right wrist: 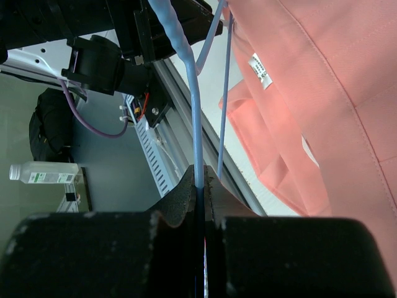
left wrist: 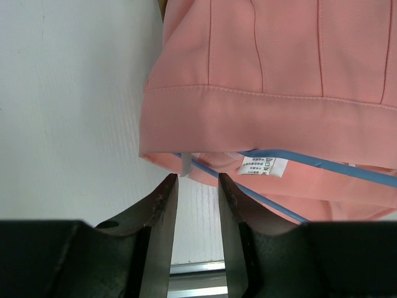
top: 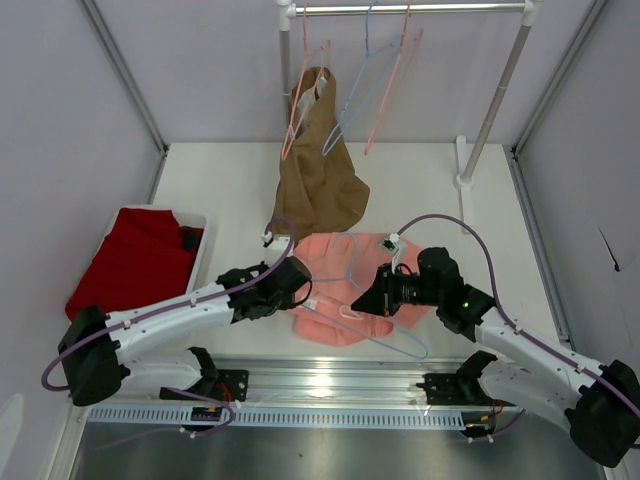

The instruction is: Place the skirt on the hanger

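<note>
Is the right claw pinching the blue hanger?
Yes, the right claw is squeezed shut on the thin blue hanger, whose wire runs straight down into its grip.

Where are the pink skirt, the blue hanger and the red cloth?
skirt (top: 325, 270): top external view, its left half.
hanger (right wrist: 195, 112): right wrist view, its thick blue wire.
red cloth (top: 135, 265): top external view, its middle.

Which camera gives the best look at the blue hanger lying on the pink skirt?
The top external view: it shows the hanger lying across the skirt, with much of its outline visible. The right wrist view shows only its wire clamped in the right gripper; the left wrist view, short stretches at the skirt's edge.
</note>
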`<state>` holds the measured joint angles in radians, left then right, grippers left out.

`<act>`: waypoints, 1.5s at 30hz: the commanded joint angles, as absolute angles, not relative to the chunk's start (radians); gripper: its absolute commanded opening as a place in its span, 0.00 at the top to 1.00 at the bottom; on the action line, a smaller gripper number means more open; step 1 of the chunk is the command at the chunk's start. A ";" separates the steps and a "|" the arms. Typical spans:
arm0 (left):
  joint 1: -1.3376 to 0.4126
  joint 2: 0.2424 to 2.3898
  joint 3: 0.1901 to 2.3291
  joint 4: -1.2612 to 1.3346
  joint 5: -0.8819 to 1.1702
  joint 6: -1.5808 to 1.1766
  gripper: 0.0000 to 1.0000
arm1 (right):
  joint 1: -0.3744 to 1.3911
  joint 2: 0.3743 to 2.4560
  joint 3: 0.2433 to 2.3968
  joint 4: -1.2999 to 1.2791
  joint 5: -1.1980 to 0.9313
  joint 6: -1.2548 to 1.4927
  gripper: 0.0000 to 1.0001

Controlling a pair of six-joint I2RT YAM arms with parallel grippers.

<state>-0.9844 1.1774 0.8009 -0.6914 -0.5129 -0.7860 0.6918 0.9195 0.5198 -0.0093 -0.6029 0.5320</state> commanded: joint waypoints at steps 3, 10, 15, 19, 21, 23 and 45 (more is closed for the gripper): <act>-0.988 1.154 0.827 -0.678 -0.551 -0.792 0.62 | 0.686 0.916 0.515 0.074 -0.620 0.531 1.00; -0.988 1.149 0.736 -0.540 -0.569 -0.810 0.65 | 0.686 0.919 0.511 0.083 -0.634 0.535 1.00; -0.988 1.154 0.699 -0.462 -0.565 -0.807 0.69 | 0.683 0.922 0.505 0.100 -0.650 0.540 1.00; -0.991 1.163 0.703 -0.457 -0.560 -0.807 0.83 | 0.675 0.919 0.502 0.112 -0.667 0.543 1.00; -0.996 1.144 0.701 -0.449 -0.546 -0.802 0.95 | 0.667 0.919 0.497 0.124 -0.678 0.543 1.00; -0.997 1.129 0.704 -0.449 -0.528 -0.799 1.00 | 0.655 0.919 0.489 0.155 -0.707 0.549 1.00; -1.019 1.086 0.745 -0.488 -0.416 -0.792 1.00 | 0.569 1.094 0.397 0.586 -0.893 0.638 1.00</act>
<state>-1.0054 1.1023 0.7013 -0.4969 -0.4419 -0.7940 0.5903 1.0752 0.4122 0.3996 -0.8433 0.6113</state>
